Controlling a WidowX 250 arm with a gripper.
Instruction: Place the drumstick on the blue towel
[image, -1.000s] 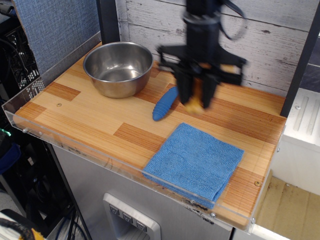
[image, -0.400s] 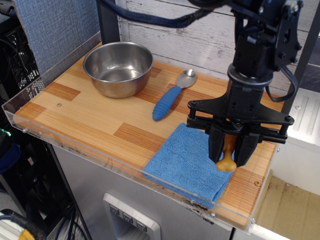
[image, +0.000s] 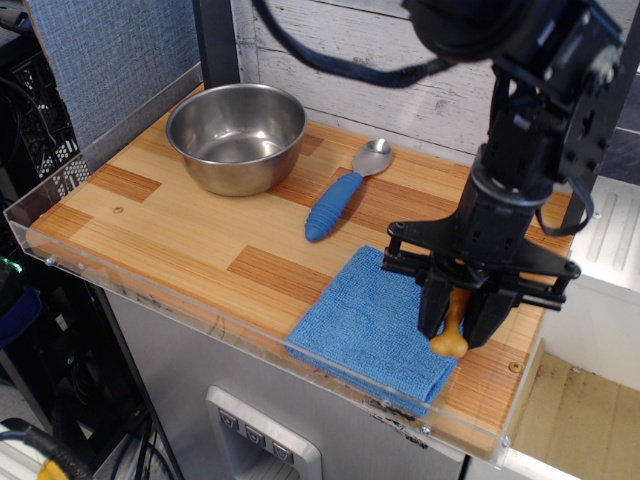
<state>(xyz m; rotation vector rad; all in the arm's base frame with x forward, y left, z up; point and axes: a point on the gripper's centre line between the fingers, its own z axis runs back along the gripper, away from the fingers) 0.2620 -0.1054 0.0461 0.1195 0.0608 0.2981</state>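
Observation:
My gripper (image: 458, 325) hangs over the right part of the blue towel (image: 370, 325) and is shut on the drumstick (image: 452, 330). The golden-brown drumstick stands upright between the two black fingers, its knobbed bone end pointing down, at or just above the towel's right side. I cannot tell whether it touches the cloth. The towel lies flat at the front right of the wooden board (image: 180, 240); its right part is hidden behind the gripper.
A steel bowl (image: 236, 136) stands at the back left of the board. A blue-handled metal spoon (image: 340, 195) lies between the bowl and the towel. A clear plastic rim (image: 150, 300) runs along the board's front and left edges.
My gripper has carried the drumstick from beside the spoon at the back to the right and forward, over the towel's right side, and then a little lower.

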